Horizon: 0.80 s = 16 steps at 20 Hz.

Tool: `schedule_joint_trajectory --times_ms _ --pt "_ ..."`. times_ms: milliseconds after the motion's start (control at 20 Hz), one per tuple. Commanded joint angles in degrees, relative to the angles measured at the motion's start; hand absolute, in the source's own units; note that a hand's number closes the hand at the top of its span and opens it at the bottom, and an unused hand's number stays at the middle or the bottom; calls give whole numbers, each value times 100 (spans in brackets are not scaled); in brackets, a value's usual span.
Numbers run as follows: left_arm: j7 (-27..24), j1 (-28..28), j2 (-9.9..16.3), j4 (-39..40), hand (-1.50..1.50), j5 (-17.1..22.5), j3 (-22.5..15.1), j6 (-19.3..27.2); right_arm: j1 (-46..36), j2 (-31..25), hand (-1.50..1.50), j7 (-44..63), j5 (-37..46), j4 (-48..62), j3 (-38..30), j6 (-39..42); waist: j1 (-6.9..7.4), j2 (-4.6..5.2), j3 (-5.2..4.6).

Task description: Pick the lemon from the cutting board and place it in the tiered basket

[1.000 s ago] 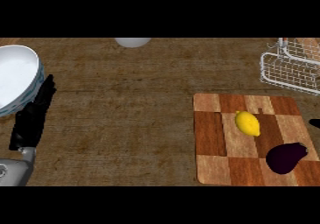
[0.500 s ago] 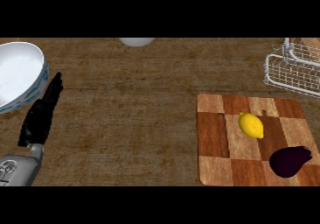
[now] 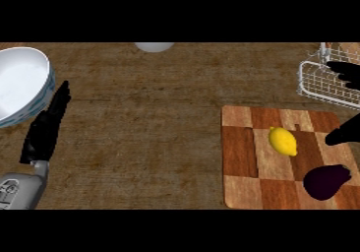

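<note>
The lemon (image 3: 283, 141) lies at the centre right of the frame on the cutting board (image 3: 245, 147), long axis running upper left to lower right. The right hand (image 3: 347, 131), nearer, enters at the right edge just right of it, fingers spread open, below the tiered basket (image 3: 321, 83). The left hand (image 3: 46, 127) rests open at the left.

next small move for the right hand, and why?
Probably bring the right hand left and down over the lemon. The lemon lies untouched on the cutting board; the open hand is just entering at the view's right edge, apart from it.
</note>
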Motion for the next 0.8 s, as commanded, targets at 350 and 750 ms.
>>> schedule_joint_trajectory --times_ms 350,750 --pt "-3 -21 -325 59 0 -306 170 -66 -51 630 -150 283 745 453 376 458 -71 -5 5" --pt "321 208 -366 -437 0 -454 314 -167 421 938 -150 712 1147 -379 593 353 -91 -20 5"
